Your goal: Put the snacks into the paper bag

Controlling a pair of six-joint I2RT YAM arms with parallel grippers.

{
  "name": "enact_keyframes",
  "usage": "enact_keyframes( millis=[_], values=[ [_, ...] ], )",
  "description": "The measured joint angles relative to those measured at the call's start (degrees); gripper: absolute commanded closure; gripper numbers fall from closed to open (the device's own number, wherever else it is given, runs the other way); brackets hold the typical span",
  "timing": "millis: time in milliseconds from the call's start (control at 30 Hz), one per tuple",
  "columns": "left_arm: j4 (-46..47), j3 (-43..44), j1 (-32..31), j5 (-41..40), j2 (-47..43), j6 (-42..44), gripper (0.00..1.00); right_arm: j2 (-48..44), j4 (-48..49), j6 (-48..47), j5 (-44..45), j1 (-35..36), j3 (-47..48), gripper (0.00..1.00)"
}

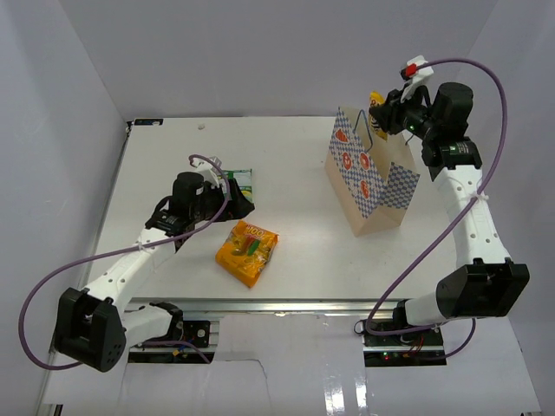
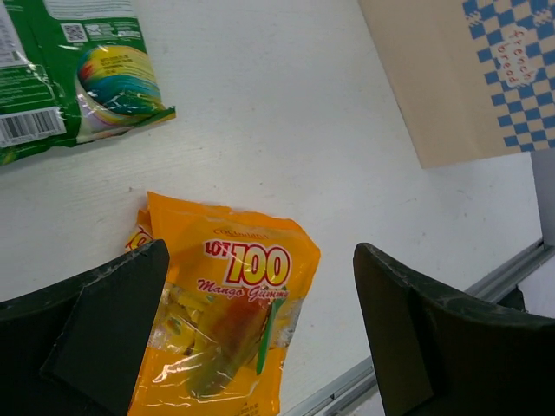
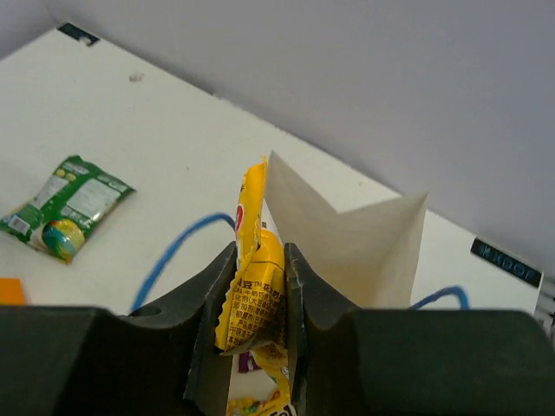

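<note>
Upright at the far right of the worktop [image 1: 286,147]: the paper bag [image 1: 368,178], tan with blue-white checks and red-orange round motifs, mouth open to the top. Cannot tell what lies inside; no view reaches down into it.

Over the bag's far rim, the right tool [image 3: 260,260], pressed in on a yellow bar wrapper [image 3: 251,303] and pinching it upright between both fingers, with the wrapper's top edge sticking out above the fingertips. Right behind the wrapper in the wrist view, the bag's pale inner wall folded to a V. Just to the left, a blue cord handle [image 3: 169,251] in a curve. Under the pinch, a little more yellow and purple print; same wrapper or a second one, cannot tell. Wrapper held above the mouth, not yet down inside.

Left of the middle of the worktop, the left tool [image 2: 260,260], spread wide and holding nothing, hanging low over the orange-yellow pouch [image 2: 230,321]. Lies flat on the worktop, printed side up, framed by the two fingers in the wrist view, neither seen touching it.

Just beyond, the green-white pouch [image 2: 78,78], also flat. Parted from the orange one by a strip of bare worktop and, in the top view, half hidden under the left tool. Both pouches well apart from the bag.
</note>
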Motion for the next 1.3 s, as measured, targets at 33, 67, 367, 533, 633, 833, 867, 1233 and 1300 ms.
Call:
enact_keyframes(
  millis=[33,67,367,533,633,833,867,1233,1300],
  values=[
    [-0.5,0.8,0.2,-0.7,0.9,0.0,0.02,-0.1,-0.5,-0.4,0.5,0.0,-1.7,0.75],
    [-1.1,1.7,0.6,-1.4,1.8,0.0,0.02,-0.1,-0.7,-0.8,1.0,0.0,-3.3,0.68],
    [-4.3,10.1,9.7,-4.5,14.1,-0.5,0.02,-2.1,-3.8,-3.2,1.1,-1.0,-3.8,0.19],
    [-6.3,16.7,12.4,-6.2,25.8,1.0,0.03,-2.2,-4.1,-6.0,-2.5,-2.0,4.0,0.1],
    [-7.0,20.8,12.5,-6.1,31.8,2.7,0.05,-3.0,-5.3,-8.4,-7.3,-2.3,7.5,0.1],
    [-7.4,26.6,12.5,-5.5,39.8,6.3,0.05,-4.7,-8.6,-11.8,-23.9,-1.5,8.6,0.1],
    [-7.5,26.9,12.6,-5.6,40.3,6.8,0.06,-4.9,-9.5,-12.1,-25.9,-1.1,8.0,0.1],
    [-9.0,30.3,12.8,-4.1,46.8,11.3,0.25,-4.6,-16.8,-14.8,-30.8,7.3,0.0,0.1],
    [-9.2,31.0,12.8,-3.6,47.4,11.5,0.33,-4.2,-17.0,-15.0,-30.8,8.7,-0.2,0.1]
  ],
)
